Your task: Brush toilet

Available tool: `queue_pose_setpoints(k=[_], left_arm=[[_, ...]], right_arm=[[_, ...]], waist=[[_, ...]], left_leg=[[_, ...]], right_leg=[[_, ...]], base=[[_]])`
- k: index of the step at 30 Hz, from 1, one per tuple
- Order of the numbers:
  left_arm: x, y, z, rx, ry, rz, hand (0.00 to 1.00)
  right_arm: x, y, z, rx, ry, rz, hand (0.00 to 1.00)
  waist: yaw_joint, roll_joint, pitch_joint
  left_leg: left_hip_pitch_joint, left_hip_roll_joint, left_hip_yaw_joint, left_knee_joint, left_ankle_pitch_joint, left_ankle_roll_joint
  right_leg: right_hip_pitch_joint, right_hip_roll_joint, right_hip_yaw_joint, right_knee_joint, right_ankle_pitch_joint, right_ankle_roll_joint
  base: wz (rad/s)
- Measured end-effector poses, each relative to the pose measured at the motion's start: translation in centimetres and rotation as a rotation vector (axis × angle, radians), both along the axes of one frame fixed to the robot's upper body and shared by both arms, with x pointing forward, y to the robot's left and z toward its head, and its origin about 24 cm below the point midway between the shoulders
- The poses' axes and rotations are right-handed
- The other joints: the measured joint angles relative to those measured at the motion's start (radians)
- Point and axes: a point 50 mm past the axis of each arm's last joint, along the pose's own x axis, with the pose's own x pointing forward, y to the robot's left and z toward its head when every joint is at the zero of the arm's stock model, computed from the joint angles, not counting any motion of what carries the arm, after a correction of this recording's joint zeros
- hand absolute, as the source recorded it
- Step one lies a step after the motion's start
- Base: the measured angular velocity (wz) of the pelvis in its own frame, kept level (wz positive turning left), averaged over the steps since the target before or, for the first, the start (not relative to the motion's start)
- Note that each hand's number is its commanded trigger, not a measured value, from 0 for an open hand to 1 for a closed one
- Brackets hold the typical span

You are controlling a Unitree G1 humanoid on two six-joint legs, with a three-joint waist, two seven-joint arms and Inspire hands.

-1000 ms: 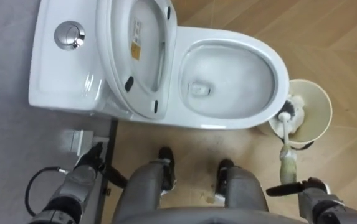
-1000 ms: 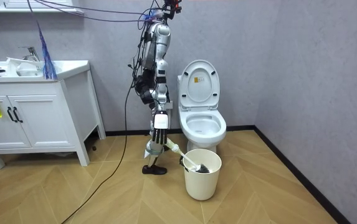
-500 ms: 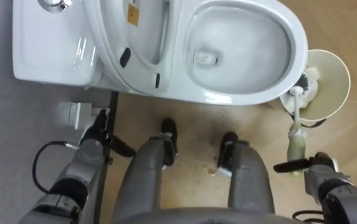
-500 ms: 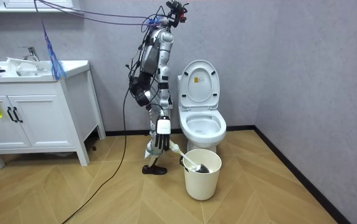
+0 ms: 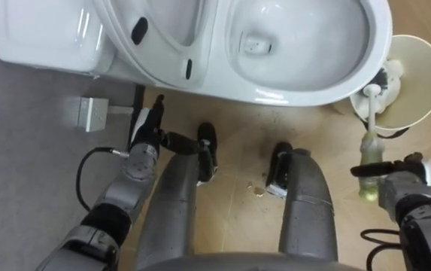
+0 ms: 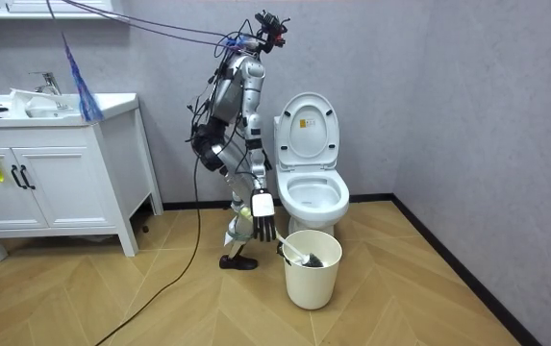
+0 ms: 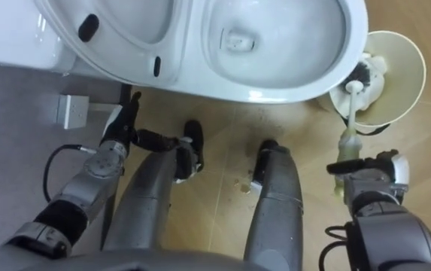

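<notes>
The white toilet (image 5: 275,94) stands with its lid (image 5: 151,30) up and its bowl (image 7: 275,38) uncovered. A cream bucket (image 5: 426,56) sits on the floor beside the bowl. The toilet brush (image 5: 371,120) leans in it, head down in the bucket, pale green grip toward me. My right hand (image 5: 405,187) is open at that grip, thumb across it. My left hand (image 5: 146,134) hangs open by my left leg, near the toilet's base. In the room view I stand at the toilet's (image 6: 312,183) side with the bucket (image 6: 312,274) by my right hand (image 6: 262,223).
A small white box (image 5: 91,113) sits low on the grey wall beside the cistern. A little stain (image 5: 259,190) marks the wooden floor between my feet. A white vanity cabinet (image 6: 54,178) with a sink stands at the room view's left.
My upper body has leaned toward the toilet, so the eye views shifted. My right hand sank toward the bucket with the brush. The left hand swung forward to the toilet's base.
</notes>
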Motion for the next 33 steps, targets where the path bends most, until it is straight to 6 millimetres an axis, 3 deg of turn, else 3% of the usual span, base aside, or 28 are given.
queue_pose_setpoints(k=[9, 19, 20, 21, 22, 33], left_arm=[[-0.09, -0.42, -0.01, -0.031, -0.002, -0.020, 0.00], [-0.11, -0.57, 0.09, -0.047, 0.001, -0.048, 0.00], [-0.10, -0.59, 0.12, -0.056, 0.001, -0.048, 0.00], [-0.08, -0.61, 0.13, -0.062, 0.002, -0.046, 0.00], [-0.09, -0.64, 0.13, -0.070, 0.004, -0.043, 0.00], [-0.52, -0.09, 0.29, -0.076, -0.004, -0.046, 0.00]], right_arm=[[0.16, 0.06, 0.05, 0.041, -0.056, -0.053, 0.00], [0.19, 0.06, 0.05, 0.058, -0.064, -0.062, 0.00], [0.20, 0.05, 0.04, 0.064, -0.064, -0.058, 0.49], [0.21, 0.04, 0.04, 0.067, -0.064, -0.055, 0.68], [0.18, 0.04, 0.00, 0.075, -0.061, -0.048, 1.00], [-0.61, 0.37, -0.81, 0.178, -0.037, -0.040, 1.00]], waist=[[0.021, 0.007, -0.0002], [0.042, 0.011, -0.0005], [0.042, 0.011, -0.0006], [0.041, 0.011, -0.0005], [0.041, 0.011, -0.0005], [0.040, 0.011, 0.0000]], left_leg=[[-0.009, 0.011, 0.001, -0.003, 0.001, -0.002], [-0.025, 0.006, 0.013, -0.005, 0.001, -0.002], [-0.025, 0.005, 0.013, -0.005, 0.001, -0.002], [-0.025, 0.004, 0.014, -0.006, 0.001, -0.002], [-0.025, 0.003, 0.014, -0.006, 0.001, -0.002], [-0.030, -0.002, 0.012, 0.000, 0.000, 0.000]], right_leg=[[-0.006, 0.010, -0.002, -0.003, 0.002, -0.004], [-0.031, -0.006, -0.006, 0.000, 0.001, -0.008], [-0.031, -0.009, -0.008, 0.001, 0.000, -0.009], [-0.031, -0.011, -0.009, 0.001, 0.000, -0.009], [-0.031, -0.013, -0.011, 0.001, 0.000, -0.009], [-0.032, -0.022, -0.018, 0.018, -0.011, -0.008]], base=[[-0.02], [0.01], [0.00], [0.00], [0.00], [0.04]])
